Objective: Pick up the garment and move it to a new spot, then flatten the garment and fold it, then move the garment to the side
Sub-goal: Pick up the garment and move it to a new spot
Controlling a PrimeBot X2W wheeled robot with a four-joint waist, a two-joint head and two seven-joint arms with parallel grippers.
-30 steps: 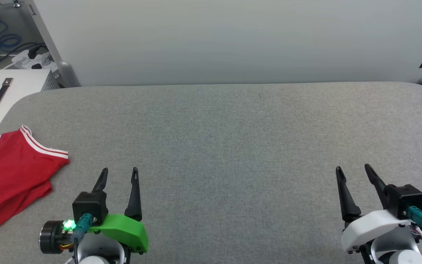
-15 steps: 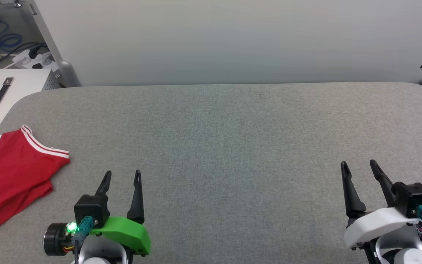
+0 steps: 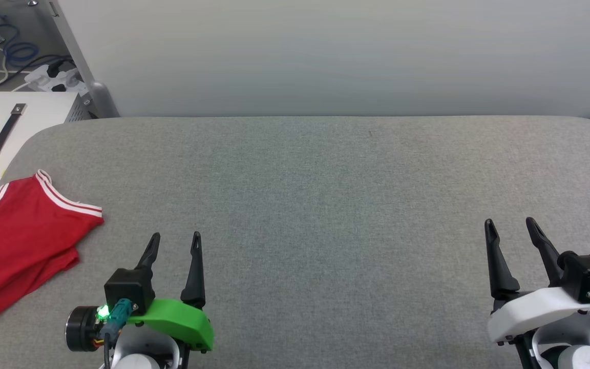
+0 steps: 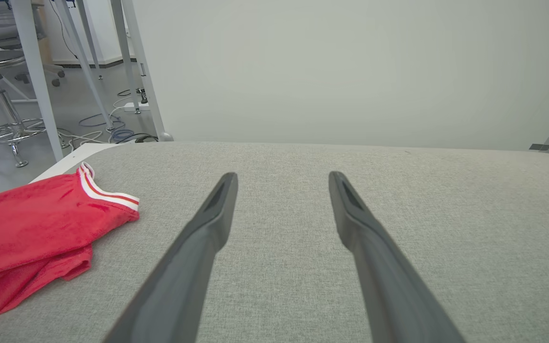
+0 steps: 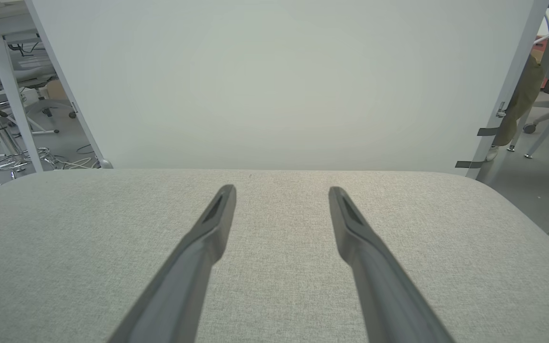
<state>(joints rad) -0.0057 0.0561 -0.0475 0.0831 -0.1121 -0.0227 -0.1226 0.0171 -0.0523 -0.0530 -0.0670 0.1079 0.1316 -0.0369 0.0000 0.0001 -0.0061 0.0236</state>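
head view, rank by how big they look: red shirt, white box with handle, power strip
1. red shirt
2. white box
3. power strip
Shirt and box are cut off at the left edge.

Bright, even, diffuse light, faint shadows, no glare, wrist views wide-angle

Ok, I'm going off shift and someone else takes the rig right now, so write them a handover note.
Left gripper: open, empty, over the table, right of the garment.
Right gripper: open, empty, at the table's right side.
The garment lies in loose layers at the table's left edge, touched by neither gripper.
Done: unclear; it may already be folded and set aside.
Left: check the fold; if untidy, pick up, flatten, fold, move aside.
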